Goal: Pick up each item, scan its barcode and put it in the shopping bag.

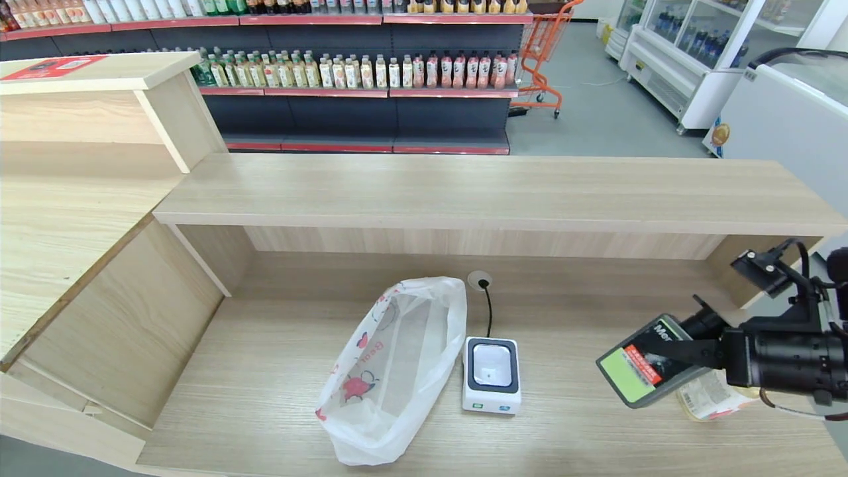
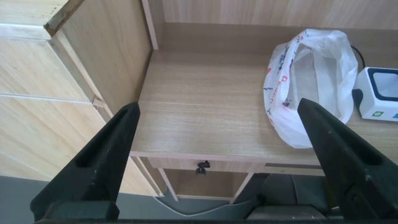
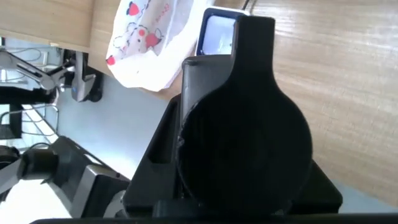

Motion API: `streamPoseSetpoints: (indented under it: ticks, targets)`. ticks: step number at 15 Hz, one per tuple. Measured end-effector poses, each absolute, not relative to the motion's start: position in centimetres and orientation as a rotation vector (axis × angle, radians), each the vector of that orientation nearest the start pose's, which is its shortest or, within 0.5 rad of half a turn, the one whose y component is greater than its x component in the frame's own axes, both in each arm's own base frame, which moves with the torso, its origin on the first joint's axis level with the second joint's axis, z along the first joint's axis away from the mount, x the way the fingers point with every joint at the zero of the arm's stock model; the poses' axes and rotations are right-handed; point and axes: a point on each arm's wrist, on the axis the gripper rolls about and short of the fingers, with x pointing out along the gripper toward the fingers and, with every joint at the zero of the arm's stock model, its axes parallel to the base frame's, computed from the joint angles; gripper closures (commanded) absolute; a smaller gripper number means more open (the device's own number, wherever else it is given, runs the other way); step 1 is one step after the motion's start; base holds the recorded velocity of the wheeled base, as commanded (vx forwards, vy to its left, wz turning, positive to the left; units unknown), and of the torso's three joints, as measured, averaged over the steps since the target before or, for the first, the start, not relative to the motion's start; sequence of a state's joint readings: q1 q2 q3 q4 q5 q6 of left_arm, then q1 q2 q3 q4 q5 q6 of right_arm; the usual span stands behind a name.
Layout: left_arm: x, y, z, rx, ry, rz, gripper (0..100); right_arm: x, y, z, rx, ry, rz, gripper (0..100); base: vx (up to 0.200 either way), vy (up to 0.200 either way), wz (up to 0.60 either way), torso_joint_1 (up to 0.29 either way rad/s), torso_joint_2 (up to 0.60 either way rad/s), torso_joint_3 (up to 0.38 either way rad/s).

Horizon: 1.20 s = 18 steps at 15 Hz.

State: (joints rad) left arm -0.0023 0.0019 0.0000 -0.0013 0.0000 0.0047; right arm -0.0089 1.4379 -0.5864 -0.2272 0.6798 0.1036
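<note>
My right gripper (image 1: 692,341) is shut on a dark flat box (image 1: 644,368) with a green and red label, held above the right end of the counter. In the right wrist view the same dark box (image 3: 242,137) sits close to the camera. The white barcode scanner (image 1: 491,374) stands mid-counter, well left of the held box, with a white plastic shopping bag (image 1: 391,371) lying open beside it. A pale container (image 1: 712,397) with a barcode sits on the counter under the right arm. My left gripper (image 2: 224,162) is open and holds nothing, off the counter's front left edge.
The wooden counter (image 1: 596,437) has a raised ledge (image 1: 490,192) along the back and a side wall (image 1: 132,331) on the left. The scanner's cable (image 1: 489,308) runs to a hole behind it. In the left wrist view the bag (image 2: 311,81) and scanner (image 2: 379,93) lie far off.
</note>
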Motion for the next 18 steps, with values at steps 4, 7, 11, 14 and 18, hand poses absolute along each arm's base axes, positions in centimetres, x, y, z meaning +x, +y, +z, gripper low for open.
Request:
streamPoseSetpoints:
  ticks: [4, 7, 11, 14, 18]
  targets:
    - [-2.3, 0.0, 7.6, 0.005, 0.001, -0.002, 0, 25.3, 3.6, 13.4, 0.241, 0.620, 0.721, 100, 0.000, 0.000, 0.00, 0.000, 0.00, 0.000]
    - [-2.3, 0.0, 7.6, 0.005, 0.001, -0.002, 0, 27.1, 7.1, 11.0, 0.184, 0.657, 0.793, 100, 0.000, 0.000, 0.00, 0.000, 0.00, 0.000]
    - [-2.3, 0.0, 7.6, 0.005, 0.001, -0.002, 0, 29.4, 10.8, 8.4, 0.104, 0.610, 0.804, 100, 0.000, 0.000, 0.00, 0.000, 0.00, 0.000]
    - [-2.3, 0.0, 7.6, 0.005, 0.001, -0.002, 0, 31.1, 12.1, 7.3, 0.096, 0.612, 0.821, 100, 0.000, 0.000, 0.00, 0.000, 0.00, 0.000]
    - [-2.3, 0.0, 7.6, 0.004, 0.001, -0.002, 0, 32.6, 13.6, 6.4, 0.092, 0.613, 0.845, 100, 0.000, 0.000, 0.00, 0.000, 0.00, 0.000]
